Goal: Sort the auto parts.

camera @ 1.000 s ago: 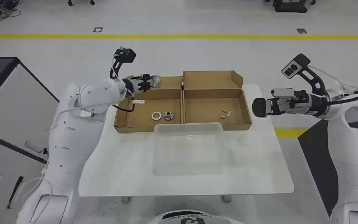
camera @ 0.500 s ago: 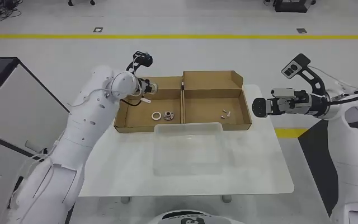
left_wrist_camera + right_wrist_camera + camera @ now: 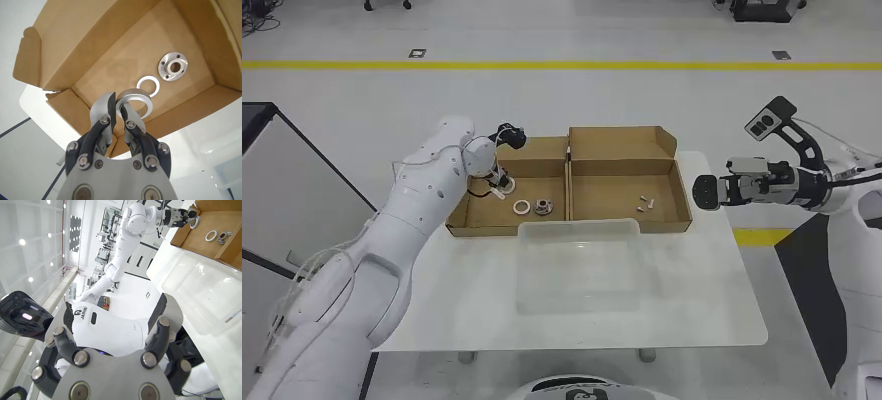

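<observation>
My left end effector pinches a metal ring by its wall, over the left compartment of the cardboard box. Beyond lie a washer and flange. Drop-off step, I judge: lower, then release clear of them. Right end effector is spread, beside the table.

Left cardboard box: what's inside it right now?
A flat ring and a flanged hub lie on the box floor. The left end effector holds a thicker ring above, hiding the floor beneath.
</observation>
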